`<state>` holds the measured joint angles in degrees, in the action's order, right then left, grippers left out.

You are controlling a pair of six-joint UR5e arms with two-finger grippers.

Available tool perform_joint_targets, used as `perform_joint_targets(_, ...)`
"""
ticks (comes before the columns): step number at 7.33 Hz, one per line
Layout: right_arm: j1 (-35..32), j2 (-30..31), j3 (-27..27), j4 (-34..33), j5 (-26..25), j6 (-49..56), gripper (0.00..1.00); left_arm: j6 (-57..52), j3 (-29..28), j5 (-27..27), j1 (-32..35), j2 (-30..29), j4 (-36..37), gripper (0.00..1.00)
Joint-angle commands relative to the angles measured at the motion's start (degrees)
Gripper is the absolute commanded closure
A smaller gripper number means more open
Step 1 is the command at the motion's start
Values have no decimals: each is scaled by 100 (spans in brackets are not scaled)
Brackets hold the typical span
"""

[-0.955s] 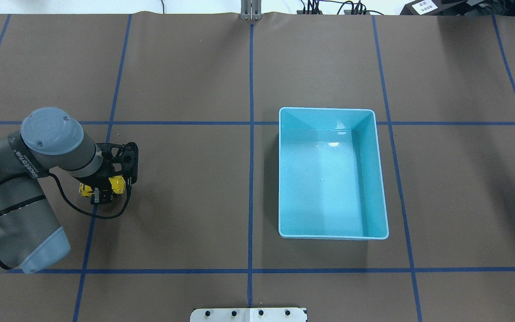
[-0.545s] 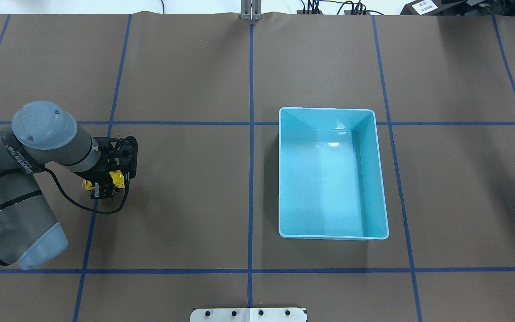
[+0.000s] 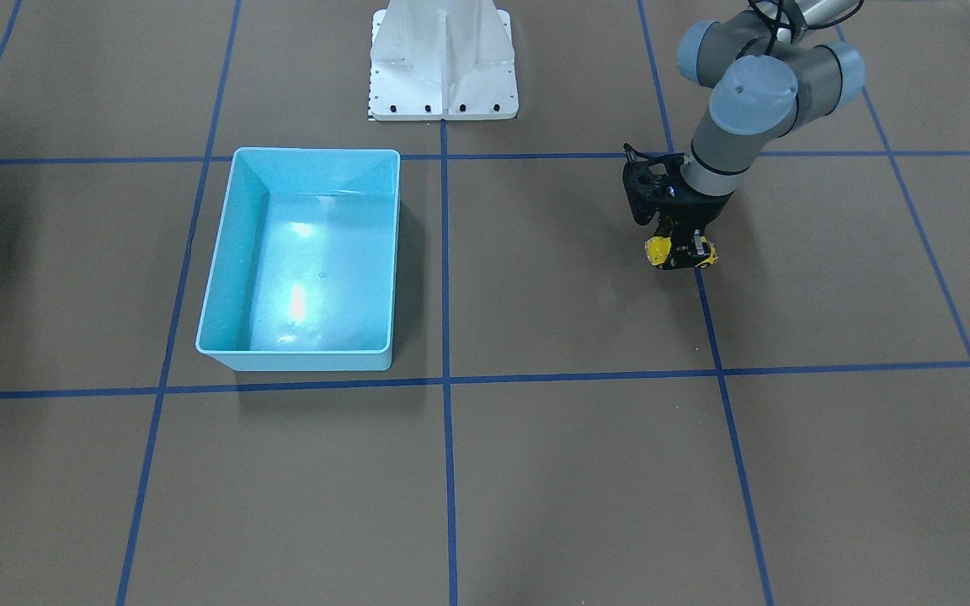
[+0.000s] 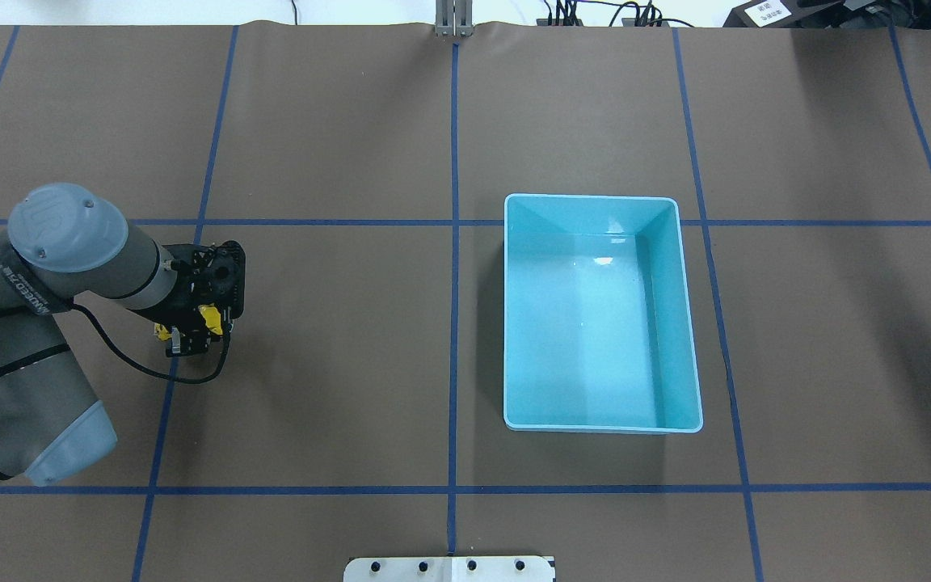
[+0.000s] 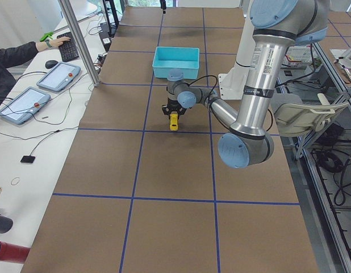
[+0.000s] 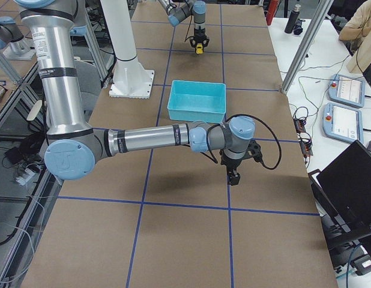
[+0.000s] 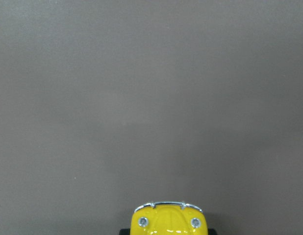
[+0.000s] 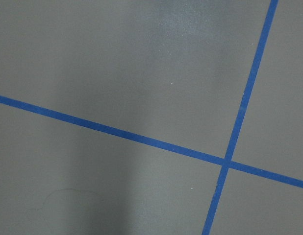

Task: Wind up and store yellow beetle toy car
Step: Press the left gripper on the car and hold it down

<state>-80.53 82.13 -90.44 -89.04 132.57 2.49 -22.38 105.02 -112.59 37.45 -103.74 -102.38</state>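
My left gripper (image 3: 681,246) is clamped on the car (image 3: 658,249), low over the table (image 4: 336,364), well apart from the bin (image 4: 514,323). Wind-up step, I judge. Next: drag it backward, wheels pressed down. Right gripper (image 6: 234,176): empty; can't tell if it's open or closed.

Start: my left hand (image 3: 682,246) is low over the surface (image 4: 336,364) near its left edge, clamped around the yellow beetle toy car (image 3: 658,249).
Open lane: bare brown surface with flat blue tape lines (image 4: 454,323) runs from there toward the centre.
Obstacle: the light blue bin (image 4: 506,323) stands right of centre. Its upright walls bar a low sweep, and its top is open.
Near edge: the white base mount (image 3: 443,59) sits at the middle.
Right edge: my right hand (image 6: 234,176) hangs beyond the bin.
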Motion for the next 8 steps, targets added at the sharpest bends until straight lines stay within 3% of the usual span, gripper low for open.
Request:
perform_joint_targets(1, -68, 13, -44, 1, 32, 14, 0, 23, 1, -26, 8, -6, -10, 96)
perform_joint_targets(8, -86, -4, 17, 10, 15, 14, 0, 85, -481, -227, 8, 126, -1143, 95)
